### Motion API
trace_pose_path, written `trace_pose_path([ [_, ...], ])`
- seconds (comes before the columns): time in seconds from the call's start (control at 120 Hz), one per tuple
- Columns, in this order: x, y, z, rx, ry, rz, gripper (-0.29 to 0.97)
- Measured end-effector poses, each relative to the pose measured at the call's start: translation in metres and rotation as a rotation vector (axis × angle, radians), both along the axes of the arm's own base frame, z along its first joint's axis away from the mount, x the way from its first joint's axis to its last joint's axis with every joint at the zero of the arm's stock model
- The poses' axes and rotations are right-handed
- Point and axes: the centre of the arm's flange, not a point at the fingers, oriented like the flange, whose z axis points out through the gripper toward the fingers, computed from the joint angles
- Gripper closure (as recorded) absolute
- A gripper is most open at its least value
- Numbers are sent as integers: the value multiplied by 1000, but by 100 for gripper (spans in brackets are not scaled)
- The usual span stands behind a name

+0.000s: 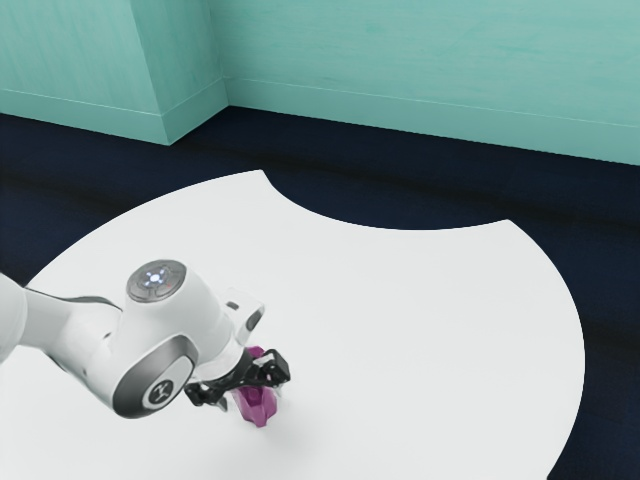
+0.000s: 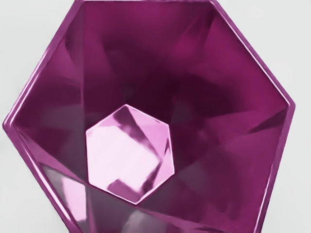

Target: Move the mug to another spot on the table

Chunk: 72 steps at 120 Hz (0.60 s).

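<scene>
Mug [image 1: 260,405], magenta, on the white table [image 1: 420,320], directly beneath gripper [image 1: 243,388]. Cannot tell whether the hand has closed on it. Move to another spot likely still ahead.

White tbl [image 1: 400,320] w/ magenta mug [image 1: 260,403]

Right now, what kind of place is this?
Likely a bare simulated room, not a real home or workshop: a white table with a curved notch, a dark floor, and plain teal walls.
</scene>
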Motion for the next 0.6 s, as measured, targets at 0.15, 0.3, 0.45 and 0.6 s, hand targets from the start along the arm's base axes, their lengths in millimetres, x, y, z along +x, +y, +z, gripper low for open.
trace_pose_path([
  [0.15,-5,-5,-5,7,-19,2,3],
  [0.3,-5,-6,-7,37,-37,15,4],
  [0.45,-6,-8,-11,44,-36,28,7],
  [0.6,-9,-14,-20,49,-24,38,9],
])
